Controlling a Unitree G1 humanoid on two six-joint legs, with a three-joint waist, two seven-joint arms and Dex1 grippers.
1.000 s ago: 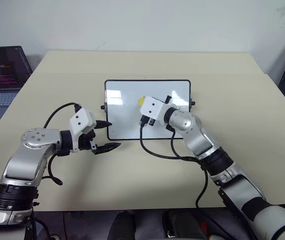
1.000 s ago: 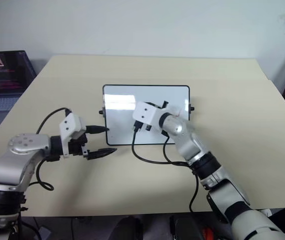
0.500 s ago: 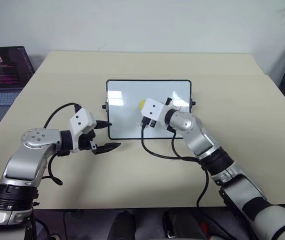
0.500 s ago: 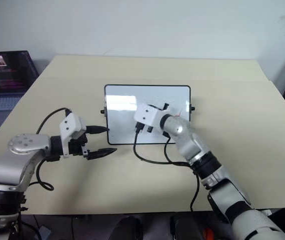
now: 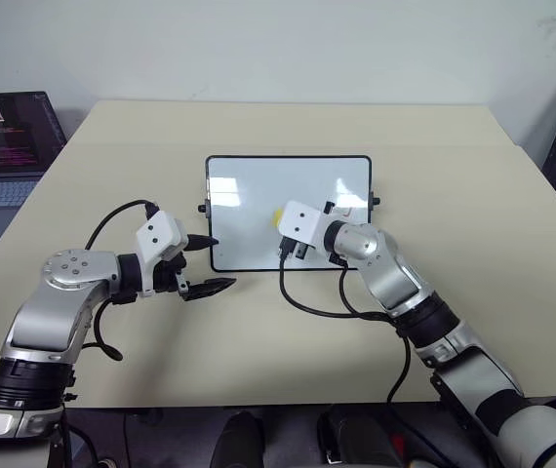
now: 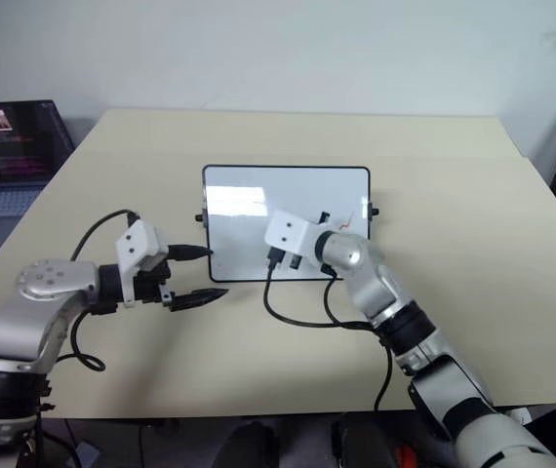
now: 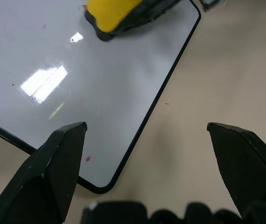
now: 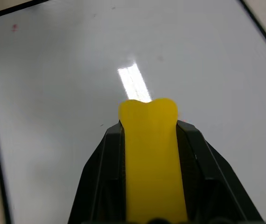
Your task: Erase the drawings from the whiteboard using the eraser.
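- Table of pale beige, carrying the whiteboard.
- Left gripper sits nearest, at about 8 o'clock from the whiteboard, just off the board's near-left corner. Its two black fingers are spread wide and hold nothing; one tip reaches the board's left edge near a small black knob, the other lies over bare table.
- Right gripper comes in from 5 o'clock over the board's near half, its arm trailing a black cable across the near edge. Its fingers are clamped tight on the eraser, a yellow foam block with a dark underside, whose pinched front end sticks out past the fingertips. In the left wrist view the eraser lies low against the white surface; I cannot tell for sure whether it touches.
- The whiteboard lies flat at mid-table, black-framed with rounded corners, and glare streaks cross it.
- Drawings: a thin red stroke shows toward 3 o'clock on the board, just beside the right wrist. A few tiny red specks sit near the board's corner by the left gripper.
- Laptop stands farthest off, at 10 o'clock beyond the table's left edge, with its screen lit.
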